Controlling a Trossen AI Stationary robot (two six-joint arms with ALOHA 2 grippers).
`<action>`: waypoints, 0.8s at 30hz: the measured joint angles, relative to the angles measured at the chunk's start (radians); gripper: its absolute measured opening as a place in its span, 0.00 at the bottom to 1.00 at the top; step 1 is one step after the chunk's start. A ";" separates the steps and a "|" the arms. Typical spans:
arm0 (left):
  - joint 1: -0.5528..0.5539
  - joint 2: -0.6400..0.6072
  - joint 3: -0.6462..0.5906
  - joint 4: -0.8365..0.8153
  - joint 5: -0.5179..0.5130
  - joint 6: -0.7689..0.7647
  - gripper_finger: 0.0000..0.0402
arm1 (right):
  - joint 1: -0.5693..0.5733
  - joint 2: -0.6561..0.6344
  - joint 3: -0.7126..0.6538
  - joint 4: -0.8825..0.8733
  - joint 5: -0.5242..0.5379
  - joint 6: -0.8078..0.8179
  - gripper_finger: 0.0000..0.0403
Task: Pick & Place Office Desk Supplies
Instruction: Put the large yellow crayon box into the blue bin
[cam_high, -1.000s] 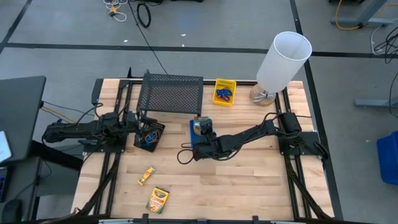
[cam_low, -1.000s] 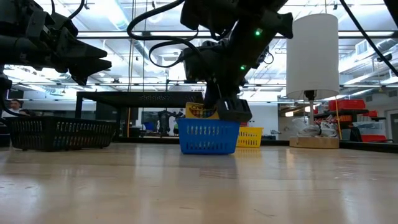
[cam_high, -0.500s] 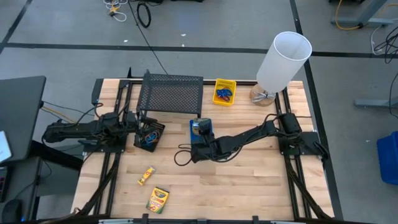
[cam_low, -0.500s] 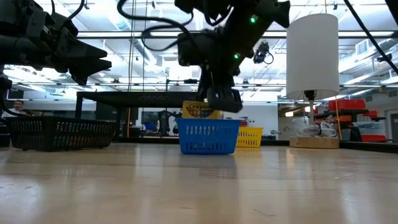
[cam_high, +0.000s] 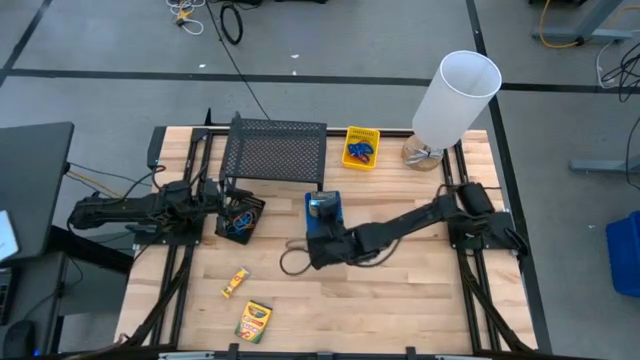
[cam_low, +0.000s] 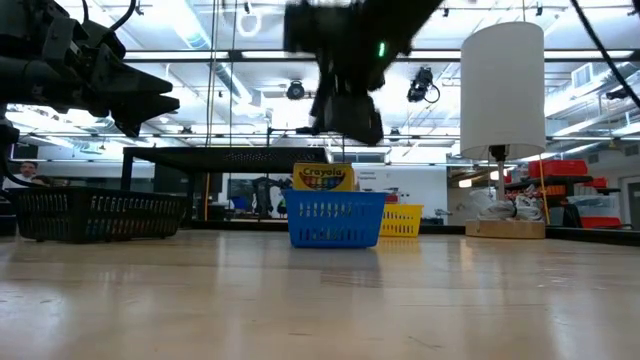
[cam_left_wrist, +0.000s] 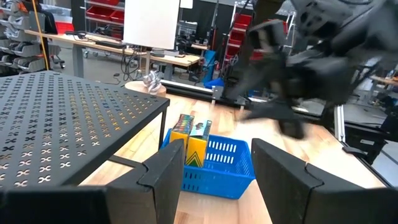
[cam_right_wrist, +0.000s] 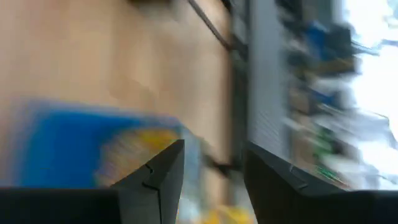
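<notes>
Writing: You can read "Crayola" on a yellow-and-green crayon box standing up out of the blue bin; you can make out no other lettering.
Crayon boxes: You have two in the blue bin, and in the left wrist view they stand upright against the bin's wall. Two more lie flat at the near left of the table, a small one and a larger one just nearer the edge.
Bins: Your blue bin sits mid-table. The yellow bin is at the far edge with blue pieces in it. The black bin is at the left, holding small coloured loops.
Surface: You work on a pale wooden table. A black mesh rack stands at the far left and a tall white cylinder at the far right corner.
Room: You see a grey floor with dark lines and cables from above; level across the table, a workshop with ceiling lights and red shelving.
Right gripper: It hangs above the blue bin, clear of the crayon boxes. Its fingers are apart with nothing between them.
Left gripper: It waits at the left by the black bin, beside the rack. Its jaws are partly open and empty; the blue bin lies well ahead of them.
</notes>
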 joint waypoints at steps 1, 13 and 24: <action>0.000 0.000 0.000 -0.001 0.000 0.000 0.48 | 0.010 -0.016 0.000 0.020 -0.084 0.012 0.41; 0.000 0.000 0.000 0.008 0.037 -0.045 0.48 | 0.069 0.003 0.000 0.364 -0.938 0.273 0.41; 0.000 0.002 0.000 0.014 0.071 -0.075 0.48 | 0.095 0.248 0.247 0.426 -1.112 0.247 0.31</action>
